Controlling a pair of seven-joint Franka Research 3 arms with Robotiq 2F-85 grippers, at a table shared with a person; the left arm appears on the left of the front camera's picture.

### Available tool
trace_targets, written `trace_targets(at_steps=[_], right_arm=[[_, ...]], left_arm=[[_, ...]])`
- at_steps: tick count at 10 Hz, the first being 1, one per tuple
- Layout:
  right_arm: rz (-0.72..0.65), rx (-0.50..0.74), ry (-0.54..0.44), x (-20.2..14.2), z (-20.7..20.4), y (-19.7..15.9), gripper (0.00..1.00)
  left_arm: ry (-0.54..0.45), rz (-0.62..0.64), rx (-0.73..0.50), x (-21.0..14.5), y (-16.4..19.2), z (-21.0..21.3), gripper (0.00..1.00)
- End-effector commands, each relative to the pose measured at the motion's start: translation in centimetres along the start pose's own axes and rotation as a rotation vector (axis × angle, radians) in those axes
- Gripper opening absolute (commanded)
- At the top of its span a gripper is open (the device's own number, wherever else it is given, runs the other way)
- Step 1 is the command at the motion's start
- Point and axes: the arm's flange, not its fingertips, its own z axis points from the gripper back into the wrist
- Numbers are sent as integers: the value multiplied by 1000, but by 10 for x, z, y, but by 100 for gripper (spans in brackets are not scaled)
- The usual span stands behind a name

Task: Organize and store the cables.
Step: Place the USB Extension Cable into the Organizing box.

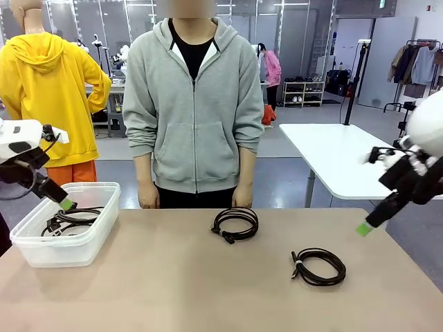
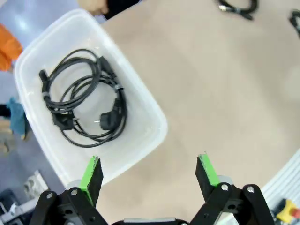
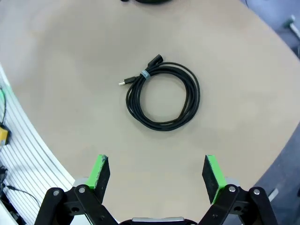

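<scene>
Front view: a person (image 1: 194, 104) in a grey hoodie stands at the far edge of a tan tabletop (image 1: 173, 297), hands hanging beside its edge.
Container: a clear plastic bin (image 1: 41, 250) sits on the tabletop at the lower left of the frame.
Stored cords: the binned cables (image 1: 73, 220) lie inside the bin as loose black loops, with plugs showing in the left wrist view.
Centre: the middle coil (image 1: 234, 238), a round black bundle, lies flat on the tabletop just in front of the person.
Lower right: the right coil (image 3: 161, 126), tied with a small band, lies flat on the tabletop, well apart from the middle coil.
Left arm: the left pincer (image 2: 149, 169) hovers above the bin's rim, green pads spread apart and holding nothing.
Right arm: the right pincer (image 3: 155, 171) hangs in the air at the right edge of the front frame, above the right coil, pads spread apart and empty.
</scene>
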Motion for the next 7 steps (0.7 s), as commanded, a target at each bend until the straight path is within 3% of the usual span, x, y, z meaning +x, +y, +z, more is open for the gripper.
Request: trace_targets(at_steps=[1,5,7], right_arm=[[-126,-6,52,27,-24,13,100],[-269,-85,152,53,-85,45,100],[-284,-100,208,61,-107,60,100]], left_arm=[[-34,-91,-65,-19,-15,-2,100],[2,-121,-101,-49,-37,6,100],[2,-105,-84,-29,-33,3,100]])
